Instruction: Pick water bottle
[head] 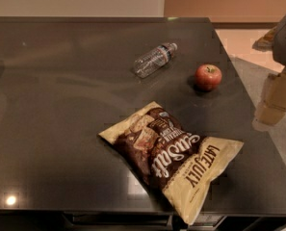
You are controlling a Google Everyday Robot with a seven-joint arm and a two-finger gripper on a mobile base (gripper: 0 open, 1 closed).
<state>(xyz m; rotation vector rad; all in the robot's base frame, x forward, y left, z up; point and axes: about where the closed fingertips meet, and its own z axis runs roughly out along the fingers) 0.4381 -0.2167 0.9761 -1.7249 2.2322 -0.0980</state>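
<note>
Because the bottle (154,60) lies on its side toward the far part of the dark desk (46,105), cap pointing far right and base near left, it rests steady and cannot tip, though I judge it may roll if nudged across its length. Nearer the front edge the chip bag (171,153) sprawls flat, well apart from the bottle, so it should not hinder a reach from above. Right of the bottle, and apart from it, an apple (208,77) sits stem up. Past the desk's right edge hangs the claw (275,97), a pale blurred form well away from the bottle; whether it is wide or narrow I cannot tell.
</note>
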